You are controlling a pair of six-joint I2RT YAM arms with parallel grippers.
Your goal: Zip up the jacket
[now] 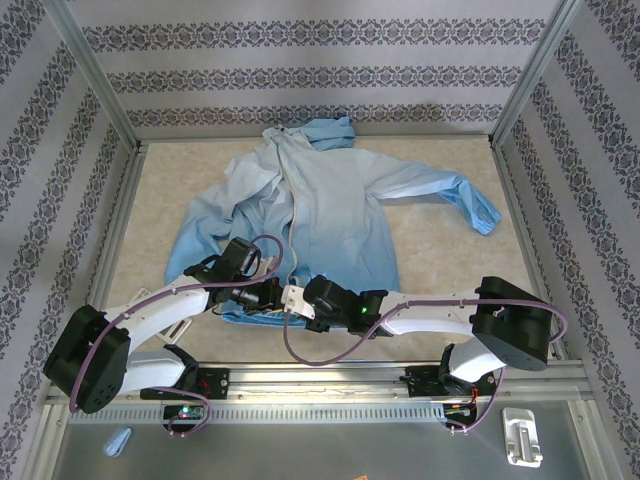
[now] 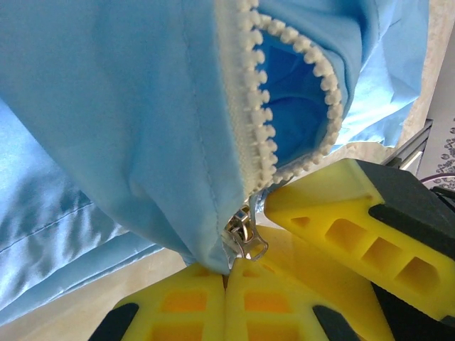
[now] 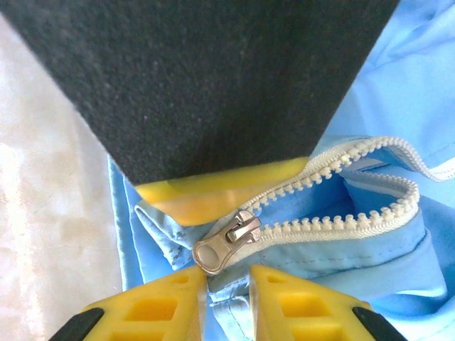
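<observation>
On the tabletop (image 1: pixel 440 270) the jacket (image 1: pixel 340 200) lies flat, front up. Hood toward the far wall, hem nearest the arms, one sleeve stretched out to the right, the other bunched at the left. Left gripper (image 2: pixel 227 284) and right gripper (image 3: pixel 227 280) meet at mid-hem, at the bottom end of the zipper (image 3: pixel 334 226). Left gripper: jaws pressed together, pinching the jacket's hem corner just below the slider (image 3: pixel 229 240). Right gripper: jaws narrowly parted, slider pull tab at their mouth, not between them. Zipper teeth stand apart above the slider. From above, the arms cover the hem centre. The left gripper's black body blocks the top of the right wrist view.
</observation>
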